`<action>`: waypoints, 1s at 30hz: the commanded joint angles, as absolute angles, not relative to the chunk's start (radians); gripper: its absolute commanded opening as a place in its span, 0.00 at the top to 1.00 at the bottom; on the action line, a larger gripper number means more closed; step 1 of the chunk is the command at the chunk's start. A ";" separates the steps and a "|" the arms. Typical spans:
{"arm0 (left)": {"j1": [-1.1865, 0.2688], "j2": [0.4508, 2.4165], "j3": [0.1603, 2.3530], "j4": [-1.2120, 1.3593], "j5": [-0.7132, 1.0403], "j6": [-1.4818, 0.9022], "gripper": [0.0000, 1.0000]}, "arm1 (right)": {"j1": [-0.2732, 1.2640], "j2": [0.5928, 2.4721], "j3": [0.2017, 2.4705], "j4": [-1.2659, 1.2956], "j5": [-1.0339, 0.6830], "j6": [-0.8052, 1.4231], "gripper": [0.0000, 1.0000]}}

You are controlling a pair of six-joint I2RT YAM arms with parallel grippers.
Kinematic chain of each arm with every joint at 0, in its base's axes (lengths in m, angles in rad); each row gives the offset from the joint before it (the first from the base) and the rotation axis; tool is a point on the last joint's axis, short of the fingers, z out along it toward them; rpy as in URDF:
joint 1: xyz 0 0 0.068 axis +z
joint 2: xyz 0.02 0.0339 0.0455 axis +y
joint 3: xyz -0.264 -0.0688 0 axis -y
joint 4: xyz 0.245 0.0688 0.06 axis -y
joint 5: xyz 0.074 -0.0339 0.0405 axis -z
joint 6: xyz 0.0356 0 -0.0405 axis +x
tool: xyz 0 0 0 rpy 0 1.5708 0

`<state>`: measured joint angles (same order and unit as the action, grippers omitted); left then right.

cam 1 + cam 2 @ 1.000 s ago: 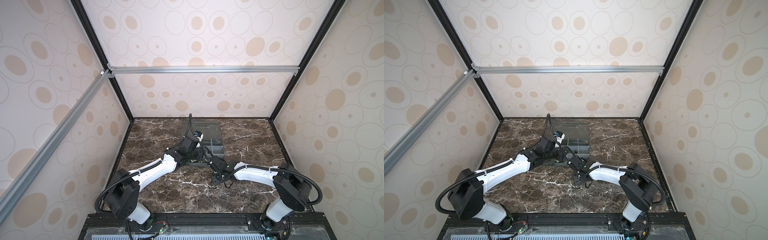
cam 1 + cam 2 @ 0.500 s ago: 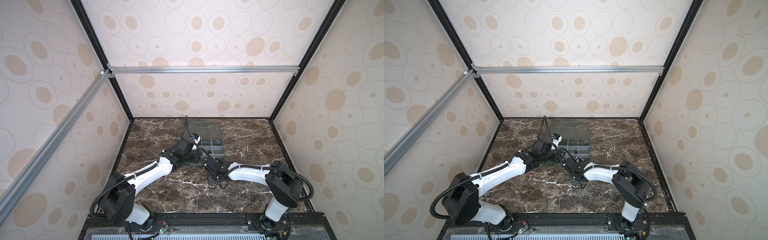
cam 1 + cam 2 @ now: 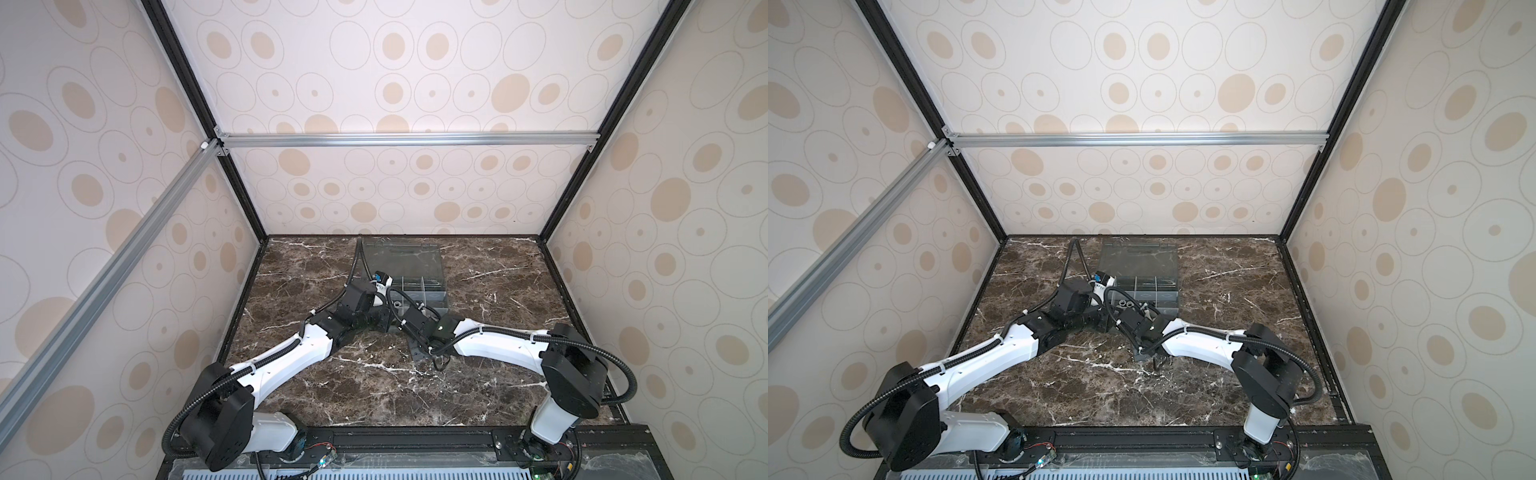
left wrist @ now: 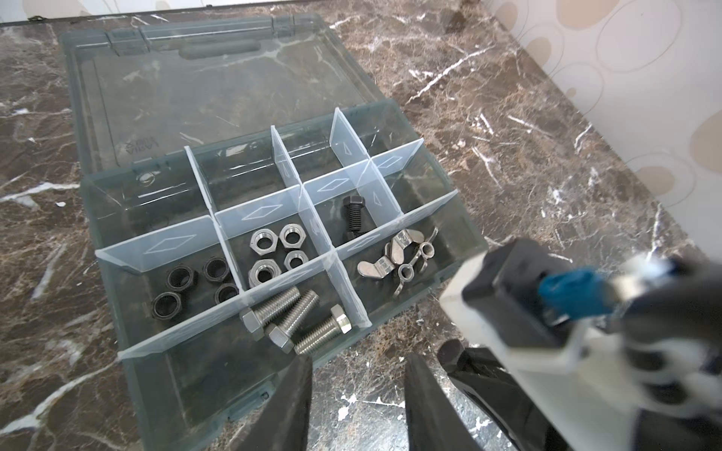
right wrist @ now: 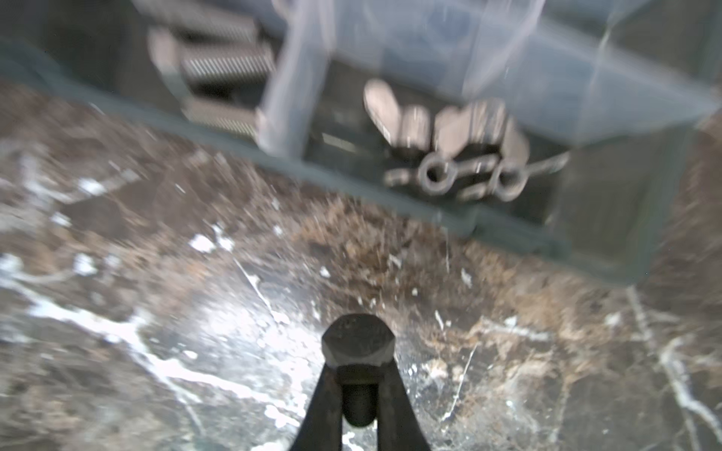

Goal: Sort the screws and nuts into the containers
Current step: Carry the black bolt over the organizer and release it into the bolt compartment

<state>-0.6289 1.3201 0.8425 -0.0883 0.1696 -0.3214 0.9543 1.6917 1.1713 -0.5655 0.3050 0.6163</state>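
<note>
Right claw (image 5: 358,375) has gripped a dark screw (image 5: 357,343), visible only wrist-side.

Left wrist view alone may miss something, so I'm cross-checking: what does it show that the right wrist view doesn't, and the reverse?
Only the left wrist view: the black nuts, the silver nuts, a lone black screw lying in its cell, the open lid, and the open left gripper. Only the right wrist view plainly shows the held black screw, clamped in the right gripper over the marble table. Both: the silver screws, the wing nuts and the organizer box front wall.
</note>
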 commanded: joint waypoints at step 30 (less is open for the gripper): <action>-0.619 1.301 0.839 -0.019 0.074 -0.404 0.61 | 0.645 1.944 1.537 -0.522 0.090 0.389 0.81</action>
